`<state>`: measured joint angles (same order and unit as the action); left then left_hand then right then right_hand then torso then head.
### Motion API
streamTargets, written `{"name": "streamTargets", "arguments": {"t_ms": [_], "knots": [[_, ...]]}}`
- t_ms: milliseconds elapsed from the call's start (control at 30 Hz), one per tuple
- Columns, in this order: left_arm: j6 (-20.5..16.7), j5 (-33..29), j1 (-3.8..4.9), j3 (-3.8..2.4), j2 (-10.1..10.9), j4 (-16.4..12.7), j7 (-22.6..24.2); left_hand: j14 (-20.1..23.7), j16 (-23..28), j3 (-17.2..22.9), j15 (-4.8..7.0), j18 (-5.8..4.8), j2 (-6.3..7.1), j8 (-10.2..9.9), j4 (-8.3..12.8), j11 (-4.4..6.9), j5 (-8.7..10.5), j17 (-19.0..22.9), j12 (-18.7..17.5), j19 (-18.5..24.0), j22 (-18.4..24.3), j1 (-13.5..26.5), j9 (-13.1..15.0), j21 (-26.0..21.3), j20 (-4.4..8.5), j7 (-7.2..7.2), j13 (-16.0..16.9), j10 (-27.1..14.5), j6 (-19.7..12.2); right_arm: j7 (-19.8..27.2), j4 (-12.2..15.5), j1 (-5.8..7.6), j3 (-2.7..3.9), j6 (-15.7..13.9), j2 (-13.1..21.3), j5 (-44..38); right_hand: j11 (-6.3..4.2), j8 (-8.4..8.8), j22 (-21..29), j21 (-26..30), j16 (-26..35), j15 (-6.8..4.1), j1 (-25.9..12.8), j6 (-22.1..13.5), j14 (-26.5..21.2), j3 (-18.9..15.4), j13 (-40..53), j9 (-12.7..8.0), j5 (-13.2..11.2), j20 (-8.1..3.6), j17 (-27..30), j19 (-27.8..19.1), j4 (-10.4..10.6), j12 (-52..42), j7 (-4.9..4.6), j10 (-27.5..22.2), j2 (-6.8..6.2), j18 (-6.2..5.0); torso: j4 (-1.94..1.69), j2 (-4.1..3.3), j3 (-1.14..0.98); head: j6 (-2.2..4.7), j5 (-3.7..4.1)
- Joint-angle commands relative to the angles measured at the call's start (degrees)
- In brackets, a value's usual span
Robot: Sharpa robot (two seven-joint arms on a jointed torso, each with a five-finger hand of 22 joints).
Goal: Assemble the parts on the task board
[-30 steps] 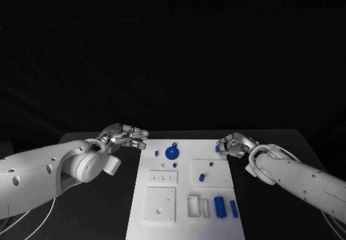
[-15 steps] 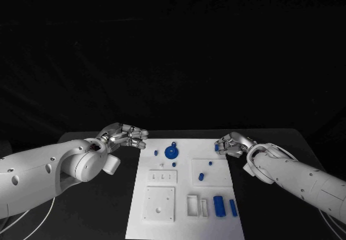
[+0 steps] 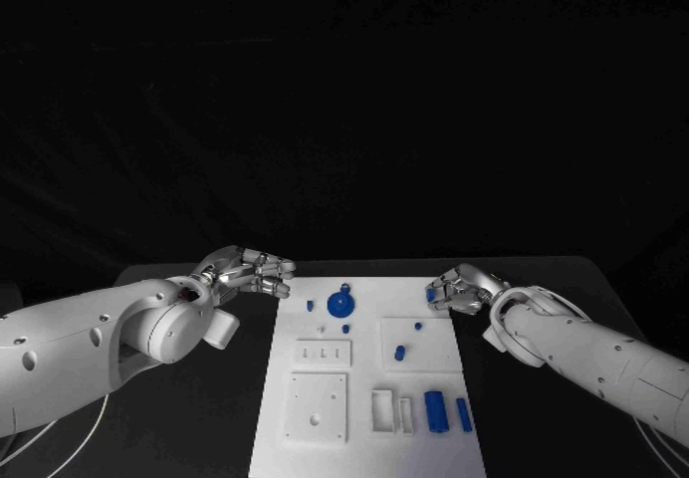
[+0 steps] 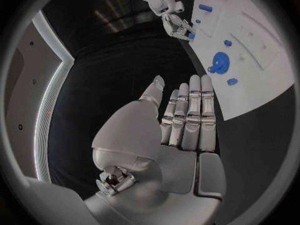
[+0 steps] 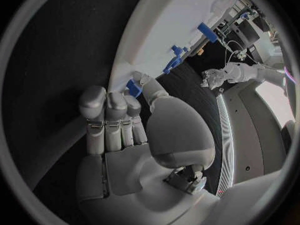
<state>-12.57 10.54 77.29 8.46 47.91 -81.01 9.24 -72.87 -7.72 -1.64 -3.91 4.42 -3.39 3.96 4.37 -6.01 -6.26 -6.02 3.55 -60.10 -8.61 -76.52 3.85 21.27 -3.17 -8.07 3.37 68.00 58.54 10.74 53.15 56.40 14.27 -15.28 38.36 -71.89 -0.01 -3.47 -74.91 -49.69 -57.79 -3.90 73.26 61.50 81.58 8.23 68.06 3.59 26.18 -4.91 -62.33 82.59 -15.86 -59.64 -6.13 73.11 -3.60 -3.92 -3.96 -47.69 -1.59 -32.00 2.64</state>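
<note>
The part (image 3: 432, 295) at the board's (image 3: 366, 438) far corner is between the right hand's open fingertips, gripping probably next, while the left hand (image 3: 247, 271) is hovering empty, fingers loosely apart.

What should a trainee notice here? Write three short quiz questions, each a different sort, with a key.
1. True or false: the left hand grips the disc.
2. The disc lies at the board's: A) near end, B) far end, C) neither, it is off the board.
3. Which hand is at the small part on the board's far right corner?

Key: 1 false; 2 B; 3 the right hand.
</note>
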Motion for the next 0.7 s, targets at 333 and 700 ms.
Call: {"name": "streamTargets", "arguments": {"t_ms": [333,700], "knots": [[1.28,0.41,0.01,-0.02,-0.17,0.05,0.13,0.23,0.00,0.01,-0.21,-0.55,-0.41,-0.31,0.33,-0.08,-0.08,-0.01,-0.19,0.41,0.09,0.14,-0.04,0.28,0.06,0.01,0.06,-0.40,-0.23,-1.59,-0.17,-0.36,-0.17,0.45,-0.32,-0.08,-0.22,-0.09,-6.01,-0.72,-0.65,-0.18,-1.02,1.06,0.54,-1.38,0.24,0.07,-0.79,-0.15,-0.40,0.34,0.68,-0.60,0.37,0.47,1.13,-0.66,-0.02,-0.02,0.04,0.03,0.04],[1.49,0.41,0.01,-0.02,-0.18,0.08,-0.03,0.27,0.05,-0.01,-0.23,-0.54,-0.41,-0.31,0.37,-0.09,-0.10,0.01,-0.19,0.46,0.11,0.13,-0.04,0.29,0.04,0.00,0.06,-0.43,-0.23,-2.18,-0.55,-0.39,-0.17,-1.03,-0.59,0.35,-0.75,-0.09,-6.14,-1.39,-1.17,-0.57,-1.46,3.84,0.91,0.65,0.50,0.22,-3.99,-0.53,-1.03,0.70,0.84,-0.85,1.16,0.92,2.71,-0.46,-0.09,0.01,0.04,-0.12,0.13]]}}
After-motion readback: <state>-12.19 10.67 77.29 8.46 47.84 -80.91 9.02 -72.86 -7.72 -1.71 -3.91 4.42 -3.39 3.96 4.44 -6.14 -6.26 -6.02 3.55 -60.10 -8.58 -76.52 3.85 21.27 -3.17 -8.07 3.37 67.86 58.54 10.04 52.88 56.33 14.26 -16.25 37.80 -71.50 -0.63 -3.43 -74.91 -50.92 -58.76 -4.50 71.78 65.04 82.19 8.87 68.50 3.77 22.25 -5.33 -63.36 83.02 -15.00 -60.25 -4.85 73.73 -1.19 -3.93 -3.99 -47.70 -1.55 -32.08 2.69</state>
